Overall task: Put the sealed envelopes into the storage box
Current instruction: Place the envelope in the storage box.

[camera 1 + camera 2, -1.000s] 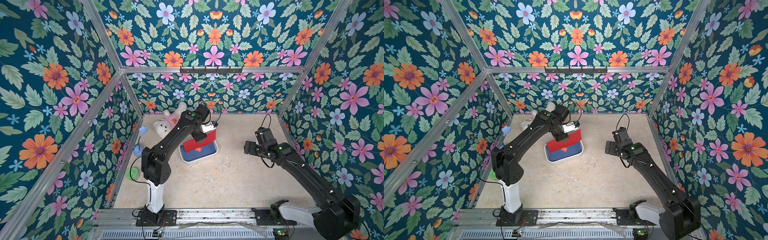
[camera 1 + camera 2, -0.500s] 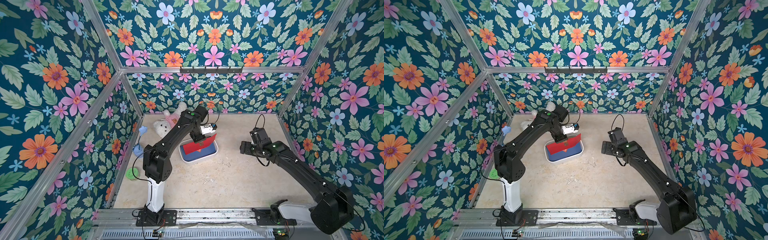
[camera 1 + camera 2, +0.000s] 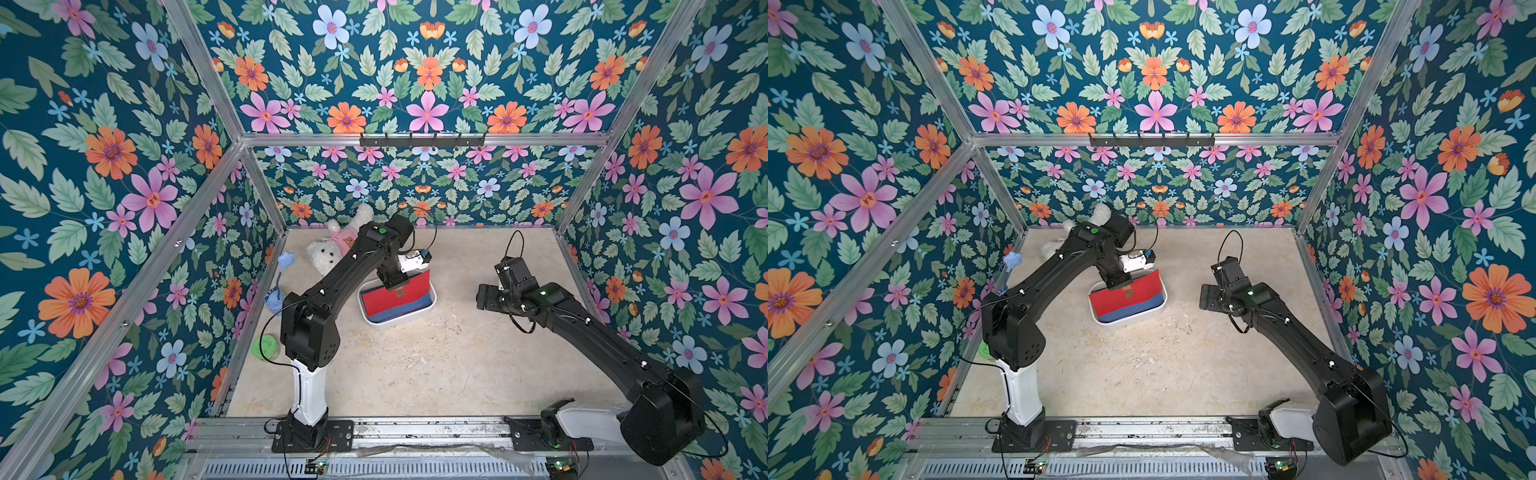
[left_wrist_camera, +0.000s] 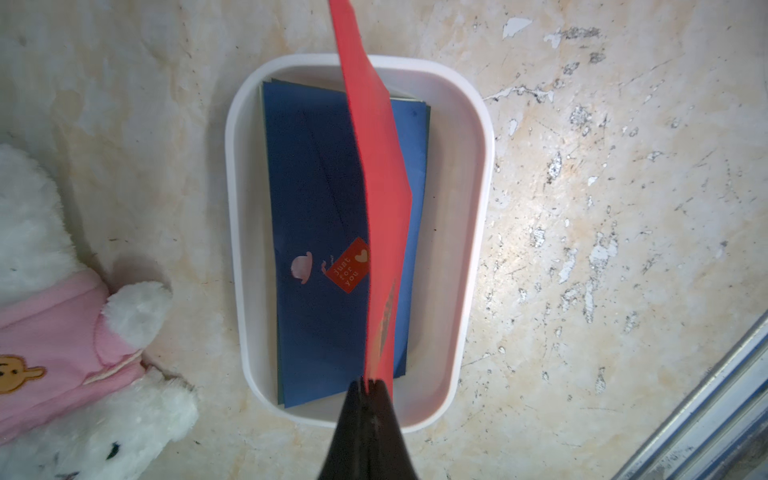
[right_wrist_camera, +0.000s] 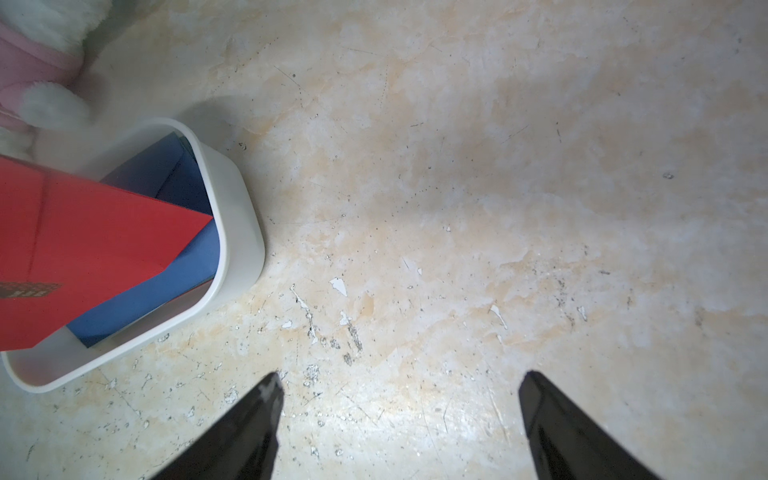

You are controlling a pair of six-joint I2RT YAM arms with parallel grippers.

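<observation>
In both top views we look down into a booth lined with blue floral wallpaper (image 3: pixel 415 83), braced by aluminium struts (image 3: pixel 415 139), over a beige marbled tabletop (image 3: pixel 415 365) flecked with pale chips. A shallow white plastic bin (image 3: pixel 431 305) sits a little below the middle of the frame. The left arm (image 3: pixel 332 282) rises from the lower left, bends and turns its wrist down over the bin. The left gripper (image 3: pixel 395 286) is clamped on the top edge of a flat red paper envelope (image 3: pixel 386 301), whose lower edge dips into the bin above a navy paper envelope (image 3: pixel 395 316). The right arm (image 3: pixel 582 332) stretches in from the lower right, and the right gripper (image 3: pixel 484 297) hangs right of the bin, apart from it. A white plush toy in a pink top (image 3: pixel 328 255) and a small blue cup with a flower (image 3: pixel 276 291) lie by the left wall.

From the left wrist, black fingers (image 4: pixel 353 419) at bottom centre pinch shut on the red paper envelope (image 4: pixel 378 166), seen nearly edge-on. The navy paper envelope (image 4: pixel 316 187) lies flat inside the bin (image 4: pixel 232 208), an orange "Just for you" sticker (image 4: pixel 348 265) at its centre. We cannot tell whether the two envelopes touch.

From the right wrist, the right gripper (image 5: pixel 401 382) shows its jaws spread wide over bare tabletop, holding nothing. The bin (image 5: pixel 237 199) fills the left edge.
</observation>
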